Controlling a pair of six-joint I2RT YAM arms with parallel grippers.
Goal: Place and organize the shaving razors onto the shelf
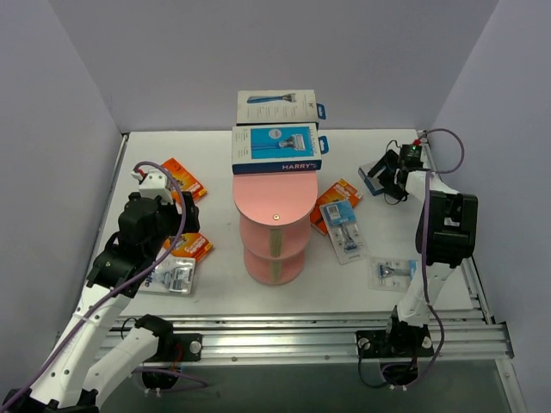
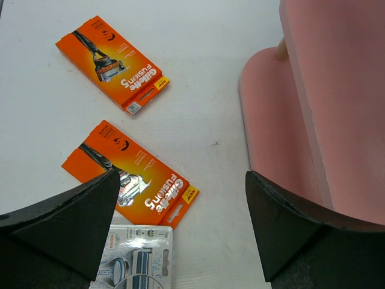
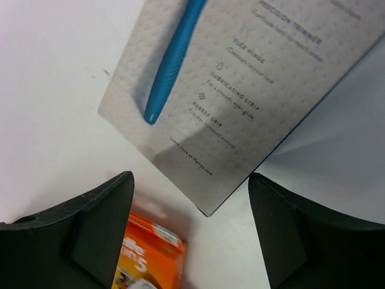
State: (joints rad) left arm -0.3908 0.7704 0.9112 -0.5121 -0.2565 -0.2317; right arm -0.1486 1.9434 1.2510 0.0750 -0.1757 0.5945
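Hovering over the left side of the desk (image 1: 225, 291), the left tool (image 2: 181, 177) has its fingers spread wide and holds nothing. An orange Gillette Fusion5 pack (image 2: 135, 177) lies flat below, between them. A second orange pack (image 2: 112, 62) lies farther off, and a clear blister pack (image 2: 137, 256) touches the nearer one's edge. The pink shelf (image 1: 274, 206) stands mid-desk. One Harry's box (image 1: 277, 148) lies flat on the far end of its top tier, and another Harry's box (image 1: 277, 107) shows just behind (whether that one rests on the tier I cannot tell). At the far right, the right tool (image 3: 189, 177) is spread too, gripping nothing, above a third Harry's box (image 3: 240, 90) lying on the desk.
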